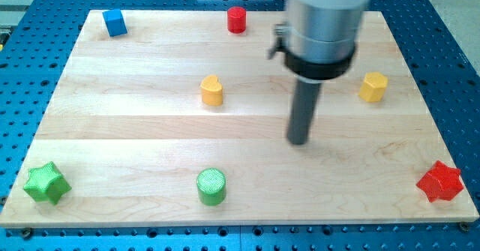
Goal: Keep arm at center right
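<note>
My tip (pixel 299 141) rests on the wooden board (pixel 135 131), a little right of the board's middle. The rod hangs from a large silver and black cylinder at the view's top. The yellow heart-shaped block (pixel 212 91) lies up and to the left of the tip. The yellow hexagonal block (pixel 373 87) lies up and to the right. The tip touches no block.
A blue cube (pixel 114 22) sits at the top left and a red cylinder (pixel 237 19) at the top middle. A green star (pixel 46 183) is at the bottom left, a green cylinder (pixel 211 186) at the bottom middle, a red star (pixel 440 181) at the bottom right.
</note>
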